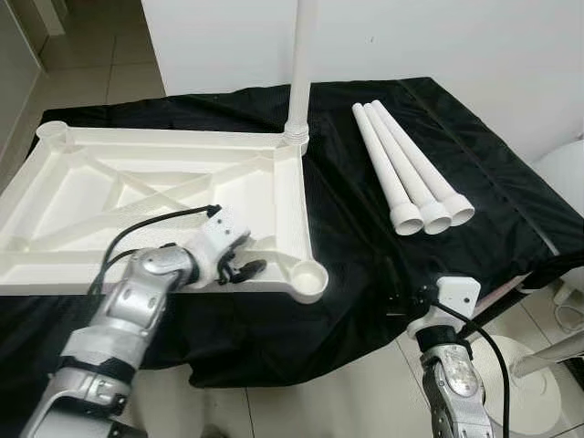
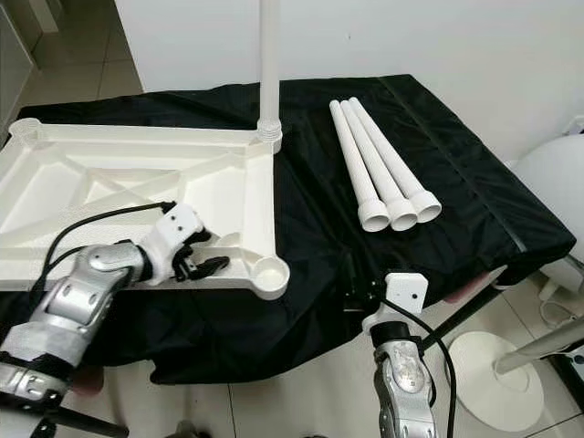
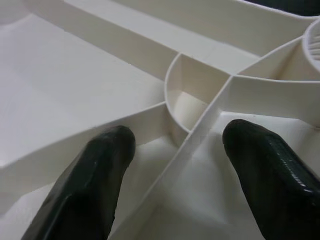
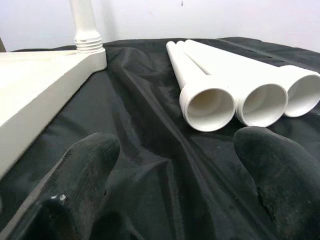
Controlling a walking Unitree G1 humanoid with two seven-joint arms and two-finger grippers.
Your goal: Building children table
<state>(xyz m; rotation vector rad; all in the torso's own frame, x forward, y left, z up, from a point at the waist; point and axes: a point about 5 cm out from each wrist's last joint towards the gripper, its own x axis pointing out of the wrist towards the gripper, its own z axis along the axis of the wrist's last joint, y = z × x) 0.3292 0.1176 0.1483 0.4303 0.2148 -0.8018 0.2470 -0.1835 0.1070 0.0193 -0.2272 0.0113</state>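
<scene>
Right gripper (image 4: 170,185) low at the near edge of the black cloth (image 1: 365,237), fingers spread wide, nothing between them, aimed at the loose legs. Left gripper (image 1: 245,268) rests inside the near right part of the tabletop (image 1: 82,201), fingers (image 3: 95,175) apart with a plastic rib running between them, not clamped on it. Tabletop is white plastic, upside down on the cloth, ribbed underside up, round leg sockets at its corners; near right socket (image 1: 310,276) is open. One leg (image 1: 301,64) stands upright, screwed into the far right corner socket. Three loose legs (image 1: 401,169) lie side by side, touching, on the cloth to the right of the tabletop, well apart from it, open threaded ends toward the robot. Count: one tabletop, four legs. White round base (image 1: 529,383) with a pole on the tile floor at right, beside the cloth-covered surface. White wall (image 1: 456,46) behind.
</scene>
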